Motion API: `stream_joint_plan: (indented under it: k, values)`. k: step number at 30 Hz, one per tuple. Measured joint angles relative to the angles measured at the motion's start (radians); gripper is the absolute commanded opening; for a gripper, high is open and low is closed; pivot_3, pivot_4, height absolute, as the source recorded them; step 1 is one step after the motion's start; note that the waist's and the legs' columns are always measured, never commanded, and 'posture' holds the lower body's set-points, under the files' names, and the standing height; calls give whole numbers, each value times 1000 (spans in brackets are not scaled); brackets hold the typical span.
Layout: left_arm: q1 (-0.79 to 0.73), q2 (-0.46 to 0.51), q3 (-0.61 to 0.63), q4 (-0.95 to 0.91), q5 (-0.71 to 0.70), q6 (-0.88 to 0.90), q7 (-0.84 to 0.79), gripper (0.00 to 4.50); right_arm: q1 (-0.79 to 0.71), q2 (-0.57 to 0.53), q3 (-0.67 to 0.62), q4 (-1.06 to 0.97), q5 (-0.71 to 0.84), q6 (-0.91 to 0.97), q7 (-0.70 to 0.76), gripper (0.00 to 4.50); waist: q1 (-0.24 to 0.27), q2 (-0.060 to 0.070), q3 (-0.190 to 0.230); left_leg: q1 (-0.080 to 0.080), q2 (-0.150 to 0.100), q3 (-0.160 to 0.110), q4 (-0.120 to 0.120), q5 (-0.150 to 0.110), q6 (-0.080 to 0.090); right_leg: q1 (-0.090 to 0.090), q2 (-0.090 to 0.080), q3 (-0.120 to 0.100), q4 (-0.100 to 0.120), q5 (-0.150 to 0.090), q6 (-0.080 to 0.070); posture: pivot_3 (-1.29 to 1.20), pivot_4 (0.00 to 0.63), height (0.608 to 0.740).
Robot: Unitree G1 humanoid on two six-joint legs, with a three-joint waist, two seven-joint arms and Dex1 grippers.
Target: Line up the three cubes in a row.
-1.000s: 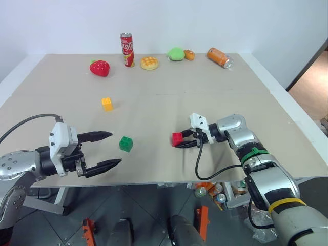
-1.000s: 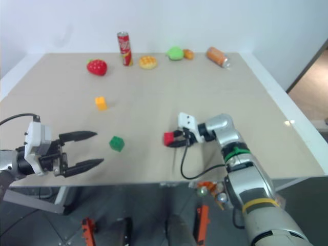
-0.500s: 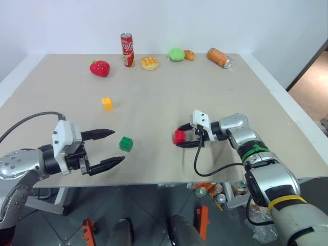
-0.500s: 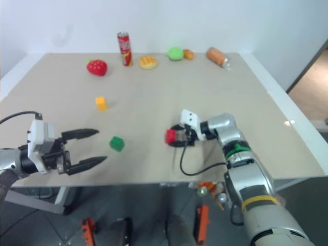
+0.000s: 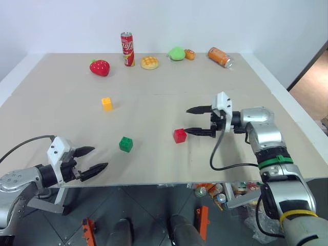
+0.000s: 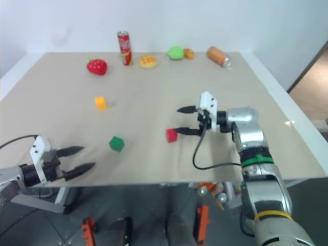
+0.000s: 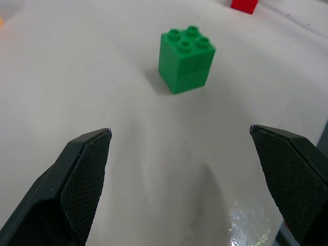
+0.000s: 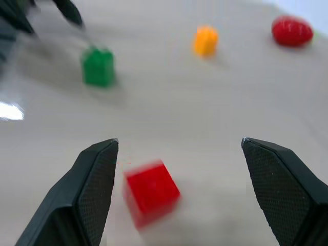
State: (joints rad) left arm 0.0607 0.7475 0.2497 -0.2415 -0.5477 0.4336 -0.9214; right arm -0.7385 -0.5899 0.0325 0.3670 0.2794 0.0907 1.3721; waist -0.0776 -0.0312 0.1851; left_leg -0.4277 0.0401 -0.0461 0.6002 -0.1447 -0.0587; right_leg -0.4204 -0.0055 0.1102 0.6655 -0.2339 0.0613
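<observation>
Three small studded cubes lie apart on the beige table. The red cube sits right of centre, the green cube to its left, and the yellow-orange cube farther back on the left. My right gripper hovers open just right of and above the red cube, holding nothing. My left gripper is open near the table's front edge, left of the green cube. The right wrist view shows the red cube between and beyond my open fingers.
Along the far edge stand an upright red soda can, a strawberry toy, a bun, a green toy and a toppled orange can. The table's front edge runs just before my left gripper.
My right gripper opened, let go of the red cube and rose back to the right; the cube now rests on the table. My left gripper sank toward the front edge.
</observation>
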Motion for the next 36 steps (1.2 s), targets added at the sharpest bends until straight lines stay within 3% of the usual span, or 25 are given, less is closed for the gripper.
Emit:
stream_joint_plan:
  k: [3,16,28,36]
  values:
    - [-62,-34,-64,27,22,10,19,4500,70,-23,-11,-160,51,99,-32,3993,1,0,0,0,0,0,1,0,0,0,0,0,0,0,0,0,150,740]
    - [-343,-236,-217,225,178,13,208,4500,146,-33,-61,-397,130,247,-227,3993,1,0,0,-3,0,0,2,0,0,-2,1,1,0,2,4,0,150,740]
    - [-320,-213,-241,123,134,140,155,4500,149,-54,-77,-449,176,284,-263,3993,0,0,0,-2,0,0,2,0,0,-2,2,1,0,2,2,0,150,740]
    - [-340,-236,-241,137,167,139,224,4500,141,-54,-71,-445,176,279,-264,3993,1,0,0,-3,0,0,2,0,0,-2,2,1,0,2,2,0,150,740]
